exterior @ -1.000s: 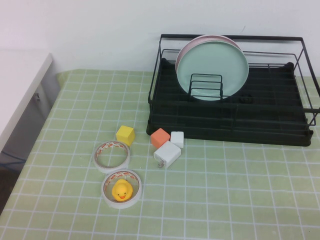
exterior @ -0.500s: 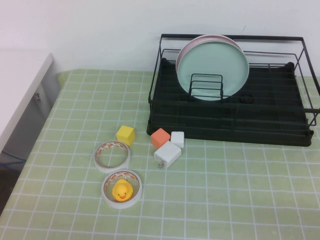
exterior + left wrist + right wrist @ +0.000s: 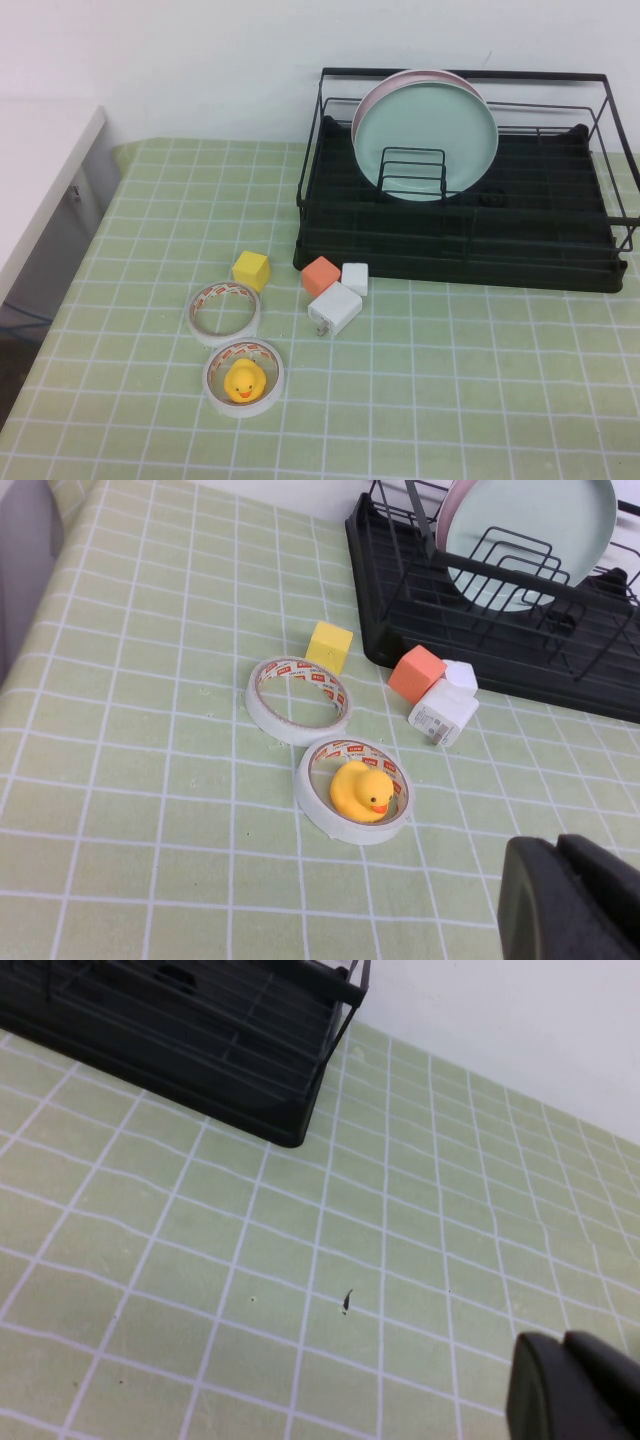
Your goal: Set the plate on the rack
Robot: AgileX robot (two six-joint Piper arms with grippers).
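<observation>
Left gripper [image 3: 575, 900]: only a dark edge of it shows in its own wrist view, above the checked cloth near the duck; cannot tell how its fingers stand; holds nothing visible.
Right gripper [image 3: 580, 1385]: dark edge in its wrist view, over bare cloth off the rack's corner; finger state cannot be told.
Plate [image 3: 425, 140]: mint green, standing upright on edge in the rack, leaning on a pink plate [image 3: 400, 82] behind it.
Rack [image 3: 560, 230]: black wire, at the back right of the table [image 3: 480, 400].
Duck [image 3: 243, 381]: sits inside a tape ring [image 3: 243, 377].
Second tape ring [image 3: 224, 312]: just behind the first.
Yellow cube [image 3: 251, 270]: near the rings.
Orange cube [image 3: 321, 275]: touching two white blocks [image 3: 337, 306].
</observation>
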